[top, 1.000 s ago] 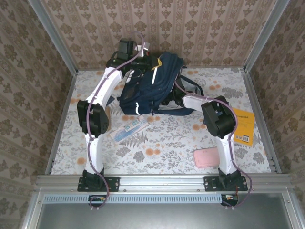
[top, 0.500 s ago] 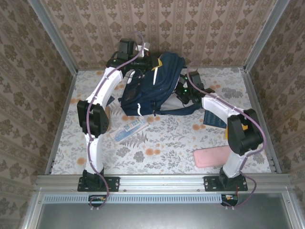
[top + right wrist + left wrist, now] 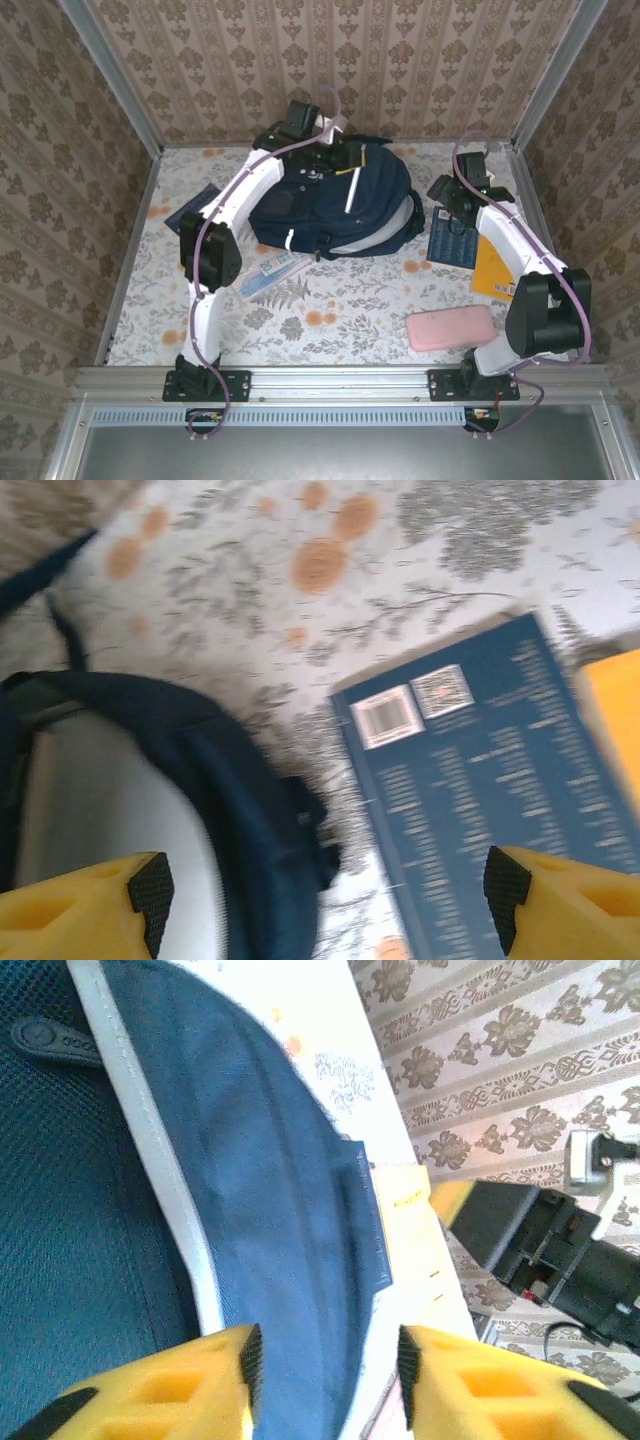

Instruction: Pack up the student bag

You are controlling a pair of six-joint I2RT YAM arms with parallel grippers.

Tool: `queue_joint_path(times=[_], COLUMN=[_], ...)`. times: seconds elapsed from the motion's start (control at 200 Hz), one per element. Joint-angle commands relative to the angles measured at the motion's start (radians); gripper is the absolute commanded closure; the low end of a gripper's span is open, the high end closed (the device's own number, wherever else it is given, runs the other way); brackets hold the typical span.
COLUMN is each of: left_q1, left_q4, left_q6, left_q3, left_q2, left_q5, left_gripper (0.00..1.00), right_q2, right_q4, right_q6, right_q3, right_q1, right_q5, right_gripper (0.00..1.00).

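Where the counter (image 3: 350, 300) runs closest to the arm bases, a pink case (image 3: 448, 328) lies on the right. Farther in, a blue-white packet (image 3: 270, 272) sits left of centre, just near of the student bag (image 3: 335, 205). On the right, a yellow book (image 3: 497, 268) lies beside a dark blue book (image 3: 447, 238). The bag lies mid-counter toward the far wall. Right tool (image 3: 320, 890) hangs over the bag's right edge and the blue book, spread wide, holding nothing. Left tool (image 3: 325, 1370) is over the bag's far end, partly parted, with fabric below the gap and nothing gripped.
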Motion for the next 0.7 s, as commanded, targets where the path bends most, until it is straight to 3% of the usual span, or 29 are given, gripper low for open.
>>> queue_joint_path(times=[0.0, 0.215, 0.245, 0.355, 0.695], left_q1=[0.004, 0.002, 0.0, -0.007, -0.026], left_q4=[0.026, 0.151, 0.167, 0.212, 0.2], left_q6=[0.01, -0.023, -0.024, -0.019, 0.032], left_q3=[-0.063, -0.381, -0.426, -0.554, -0.667], left_q2=[-0.063, -0.279, -0.305, -0.381, -0.439], left_q5=[-0.047, -0.119, -0.118, -0.109, -0.131], left_gripper=[0.51, 0.48, 0.47, 0.47, 0.48], right_q2=[0.083, 0.251, 0.282, 0.397, 0.622], right_q4=[-0.118, -0.171, -0.186, -0.219, -0.239], right_q6=[-0.084, -0.197, -0.206, -0.239, -0.3], right_q3=[0.043, 0.197, 0.224, 0.322, 0.47], right_q1=[-0.044, -0.133, -0.14, -0.171, -0.248], right_q5=[0.064, 0.068, 0.065, -0.009, -0.254], right_gripper=[0.15, 0.07, 0.02, 0.0, 0.01])
